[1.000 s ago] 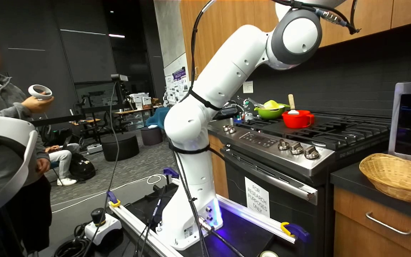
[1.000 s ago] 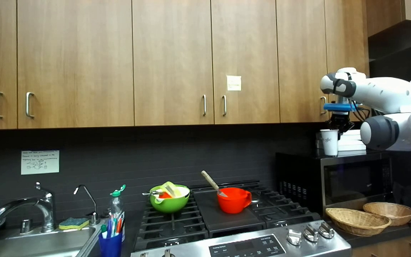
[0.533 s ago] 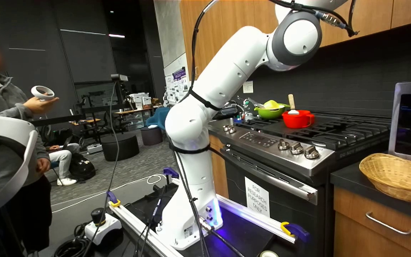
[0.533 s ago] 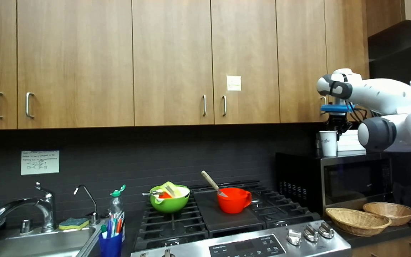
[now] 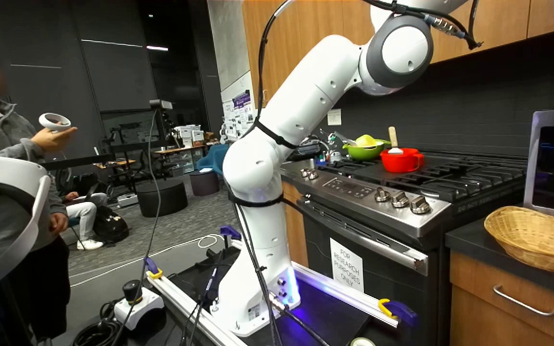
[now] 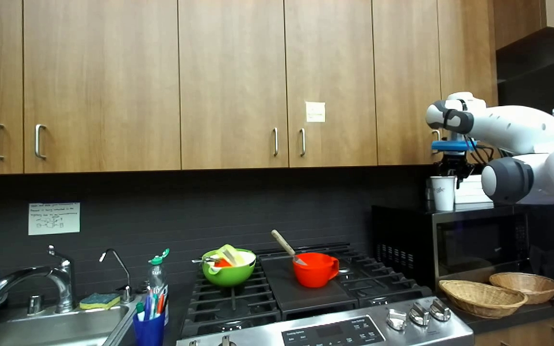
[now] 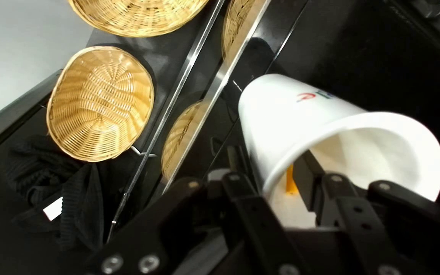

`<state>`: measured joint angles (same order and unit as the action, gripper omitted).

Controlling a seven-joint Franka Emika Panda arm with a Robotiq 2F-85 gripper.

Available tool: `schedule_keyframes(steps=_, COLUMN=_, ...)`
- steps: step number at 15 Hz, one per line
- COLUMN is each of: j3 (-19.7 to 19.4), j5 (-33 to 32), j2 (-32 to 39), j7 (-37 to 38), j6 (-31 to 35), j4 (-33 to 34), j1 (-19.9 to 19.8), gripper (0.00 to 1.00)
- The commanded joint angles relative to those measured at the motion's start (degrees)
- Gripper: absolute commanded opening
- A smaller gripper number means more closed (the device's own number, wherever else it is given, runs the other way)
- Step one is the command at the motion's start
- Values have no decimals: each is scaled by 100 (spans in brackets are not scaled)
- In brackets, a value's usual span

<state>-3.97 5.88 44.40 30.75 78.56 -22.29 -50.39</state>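
My gripper (image 7: 272,170) points down over a white paper cup (image 7: 281,110) with coloured lettering. One finger is inside the cup and the other outside, with the rim between them. A gap shows between the fingers and the cup wall, so the gripper looks open. A small orange-yellow thing (image 7: 291,181) shows inside the cup, partly hidden by the inner finger. In an exterior view the cup (image 6: 443,194) stands upright on top of the black microwave (image 6: 479,240), with my gripper (image 6: 453,174) at its rim. The gripper is out of view in the remaining exterior view.
Wicker baskets (image 6: 483,299) (image 7: 101,103) lie on the counter before the microwave. White boxes (image 6: 472,191) stand beside the cup. A red pot (image 6: 313,270) and green bowl (image 6: 229,275) sit on the stove. Wooden cabinets (image 6: 330,62) hang above. A person (image 5: 7,144) stands behind the robot.
In an exterior view the arm, gripper and cup have shifted slightly left and down over the last second. The outer finger now looks a little farther from the cup.
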Motion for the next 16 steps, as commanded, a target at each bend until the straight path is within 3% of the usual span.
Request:
schedule_keyframes(steps=1, j3=-76, j5=77, j2=216, j7=1, j6=-180, j4=395, j1=-1, gripper=39)
schedule_keyframes(steps=5, j3=-77, j5=77, j2=215, j7=1, j6=-179, j4=394, j1=-1, gripper=39)
schedule_keyframes(steps=6, j3=-77, j5=77, j2=214, j7=1, j6=-179, j4=394, j1=-1, gripper=64)
schedule_keyframes(steps=8, j3=-59, j5=101, j2=171, j7=52, j6=-89, j4=292, j1=-5, gripper=69)
schedule_keyframes(steps=13, j3=-47, j5=144, j2=151, j7=146, j6=38, j4=178, j1=-3, gripper=98)
schedule_keyframes(steps=16, j3=-51, j5=143, j2=158, j7=187, j6=85, j4=181, j1=-3, gripper=100)
